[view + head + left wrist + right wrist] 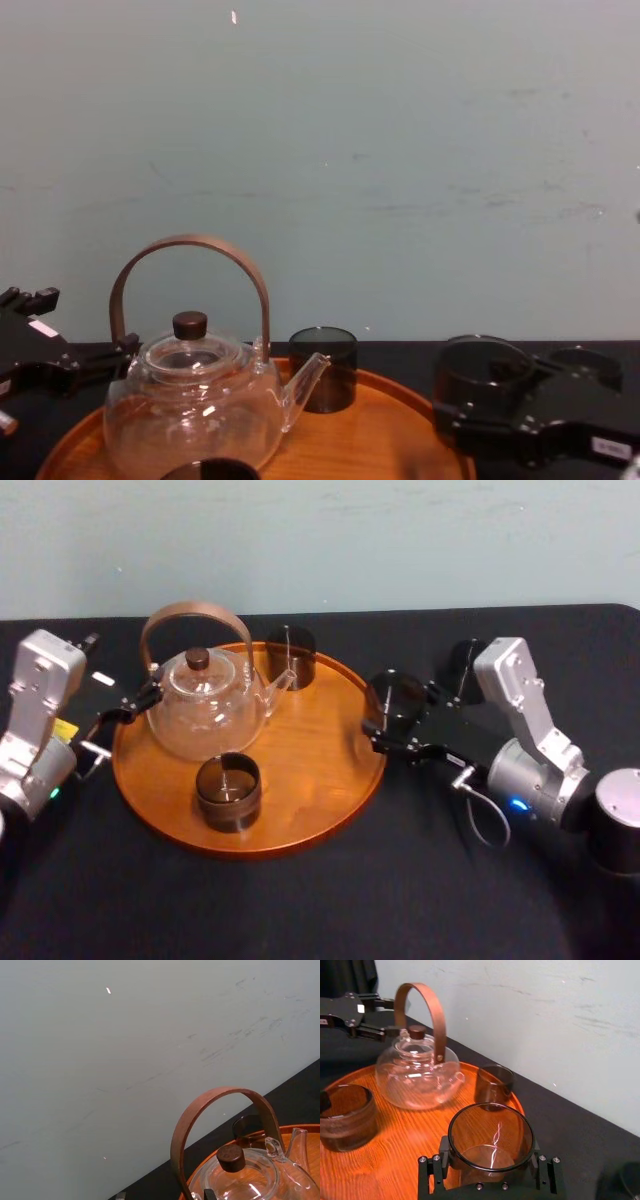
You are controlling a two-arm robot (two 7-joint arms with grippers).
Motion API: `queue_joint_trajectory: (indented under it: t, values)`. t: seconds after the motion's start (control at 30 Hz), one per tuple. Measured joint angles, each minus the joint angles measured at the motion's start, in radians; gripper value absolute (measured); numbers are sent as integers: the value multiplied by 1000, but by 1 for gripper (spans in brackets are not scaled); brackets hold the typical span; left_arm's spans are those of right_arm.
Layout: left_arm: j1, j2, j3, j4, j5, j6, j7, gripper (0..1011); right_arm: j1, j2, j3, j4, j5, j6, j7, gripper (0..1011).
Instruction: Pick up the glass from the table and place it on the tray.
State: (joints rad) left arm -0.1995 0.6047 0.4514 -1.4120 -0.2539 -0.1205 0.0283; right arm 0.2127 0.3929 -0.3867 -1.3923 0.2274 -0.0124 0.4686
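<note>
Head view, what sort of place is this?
Probably a robot test bench staged for tea: black table, bare pale wall, tray with teapot. Right claw holds a glass by the tray's rim, left claw by the teapot.

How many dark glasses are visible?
4: back glass on the tray, front glass on it, third glass in the right hand at its rim, fourth on the table behind the right gripper. Others may be hidden.
</note>
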Motion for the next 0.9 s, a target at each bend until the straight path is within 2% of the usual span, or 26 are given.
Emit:
queue_joint_trajectory:
  t: [0.23, 0.57, 0.9]
  values:
    - [0, 0, 0, 0, 0, 0, 0, 1010, 41, -21, -43, 24, -14, 2, 20, 903]
    - [0, 0, 0, 0, 0, 0, 0, 1010, 106, -62, -102, 92, -27, -1, 48, 903]
    - [0, 0, 0, 0, 0, 0, 0, 1010, 142, -93, -142, 137, -33, -7, 64, 903]
